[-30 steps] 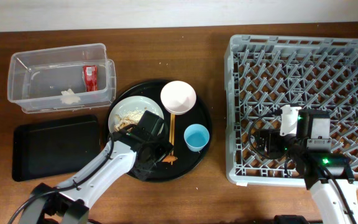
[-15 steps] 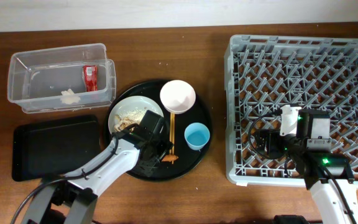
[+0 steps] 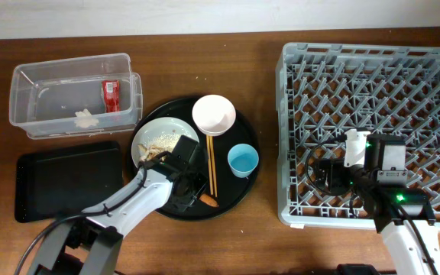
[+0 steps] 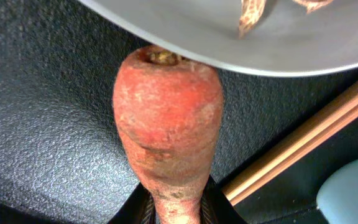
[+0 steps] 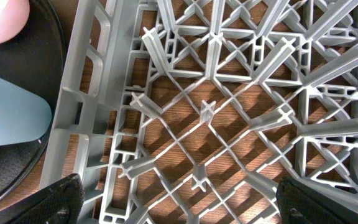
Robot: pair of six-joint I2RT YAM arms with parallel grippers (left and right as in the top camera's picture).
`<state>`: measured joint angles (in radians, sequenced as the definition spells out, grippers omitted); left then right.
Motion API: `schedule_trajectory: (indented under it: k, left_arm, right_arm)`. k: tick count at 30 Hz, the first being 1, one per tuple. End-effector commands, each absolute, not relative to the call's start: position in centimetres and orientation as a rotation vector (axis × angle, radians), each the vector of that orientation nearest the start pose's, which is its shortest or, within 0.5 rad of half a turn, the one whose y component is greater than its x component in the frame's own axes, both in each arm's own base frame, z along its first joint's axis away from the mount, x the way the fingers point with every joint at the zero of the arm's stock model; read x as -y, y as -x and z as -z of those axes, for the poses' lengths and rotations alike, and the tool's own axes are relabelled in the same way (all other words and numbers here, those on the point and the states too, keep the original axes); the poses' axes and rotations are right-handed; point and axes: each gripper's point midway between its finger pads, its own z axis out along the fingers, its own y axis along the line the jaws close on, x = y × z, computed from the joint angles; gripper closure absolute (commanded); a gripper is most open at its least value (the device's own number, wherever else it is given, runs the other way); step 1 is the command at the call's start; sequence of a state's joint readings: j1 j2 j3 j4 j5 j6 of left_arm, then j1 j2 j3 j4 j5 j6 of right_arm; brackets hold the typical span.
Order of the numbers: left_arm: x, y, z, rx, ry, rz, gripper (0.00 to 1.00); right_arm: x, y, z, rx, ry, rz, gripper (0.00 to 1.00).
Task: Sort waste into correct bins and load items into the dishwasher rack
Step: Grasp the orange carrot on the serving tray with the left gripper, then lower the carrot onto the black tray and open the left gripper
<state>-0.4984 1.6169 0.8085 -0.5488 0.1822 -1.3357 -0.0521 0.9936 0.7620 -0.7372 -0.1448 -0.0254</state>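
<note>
Now that the left gripper has pinched the carrot piece by its thin end (top tucked under the plate rim, on the round black tray), it looks ready for binning. Since a second ago, bowl and cup have shifted slightly; the right gripper gapes wide over the rack.

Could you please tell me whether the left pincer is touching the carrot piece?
Touching. The left wrist view shows both fingers of the left pincer pressed against the narrow end of the carrot piece.
</note>
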Motion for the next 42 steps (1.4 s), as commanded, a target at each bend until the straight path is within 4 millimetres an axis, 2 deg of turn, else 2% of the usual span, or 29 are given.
schedule_trajectory:
  k: [1,3,5,8,10,11,13,18,21,23,25,27,28,31,34,36,38,39,42]
  left_arm:
    - [17.3,-23.5,-0.8,-2.978,1.087,0.521,0.93]
    - [16.3,-23.6,-2.1,-2.957,1.090,0.535,0.92]
    - [15.9,-24.4,-3.6,-2.916,1.017,0.589,0.92]
    - [14.7,-26.4,-7.3,-2.787,0.841,0.641,0.93]
    - [11.4,-28.1,-9.2,-2.661,0.765,0.516,0.93]
    - [7.7,-29.2,-10.2,-2.553,0.860,0.406,0.93]
    - [2.6,-29.7,-10.5,-2.446,1.029,0.272,0.93]
    - [-11.2,-27.9,-9.4,-2.187,1.448,-0.128,0.93]
    - [-15.6,-28.3,-7.9,-2.105,1.535,-0.189,0.93]
    - [-17.5,-29.9,-6.1,-2.088,1.538,-0.151,0.93]
    - [-18.1,-33.0,-4.5,-2.128,1.403,-0.026,0.92]
    - [-18.2,-34.5,-3.4,-2.144,1.345,0.047,0.92]
    - [-18.3,-34.6,-3.0,-2.144,1.349,0.044,0.91]
    - [-18.6,-35.1,-3.1,-2.124,1.331,0.046,0.78]
    - [-18.6,-35.2,-3.2,-2.123,1.330,0.046,0.76]
    - [-18.6,-35.1,-3.1,-2.127,1.333,0.045,0.60]
    - [-18.5,-35.1,-3.1,-2.129,1.333,0.046,0.48]
    - [-18.5,-35.1,-3.1,-2.166,1.269,0.029,0.46]
    - [-18.4,-35.2,-3.1,-2.212,1.180,0.003,0.46]
  right_arm:
    - [-1.3,-27.0,-14.2,-2.517,0.023,-0.161,0.02]
    - [-1.3,-27.0,-14.2,-2.517,0.023,-0.160,0.02]
    - [-1.3,-27.0,-14.2,-2.517,0.023,-0.161,0.02]
    - [-1.3,-27.0,-14.2,-2.517,0.023,-0.160,0.02]
    - [-1.3,-27.0,-14.2,-2.517,0.023,-0.161,0.02]
    - [-1.3,-27.0,-14.2,-2.517,0.023,-0.161,0.02]
    - [-1.3,-27.0,-14.2,-2.517,0.022,-0.160,0.02]
    - [-1.3,-27.1,-14.2,-2.516,0.023,-0.160,0.02]
    - [-1.3,-27.0,-14.2,-2.517,0.023,-0.161,0.02]
    - [-1.3,-27.0,-14.2,-2.517,0.023,-0.161,0.02]
    - [-1.3,-27.0,-14.2,-2.517,0.023,-0.161,0.02]
    - [-1.3,-27.0,-14.2,-2.517,0.023,-0.161,0.02]
    - [-1.3,-27.0,-14.2,-2.517,0.023,-0.161,0.02]
    - [-1.3,-27.0,-14.2,-2.517,0.023,-0.161,0.02]
    - [-1.3,-27.0,-14.2,-2.518,0.023,-0.161,0.02]
    - [-1.3,-27.0,-14.2,-2.518,0.023,-0.161,0.02]
    - [-1.3,-27.0,-14.2,-2.518,0.023,-0.161,0.02]
    - [-1.3,-27.0,-14.2,-2.518,0.023,-0.161,0.01]
    - [-1.3,-27.0,-14.2,-2.518,0.023,-0.161,0.02]
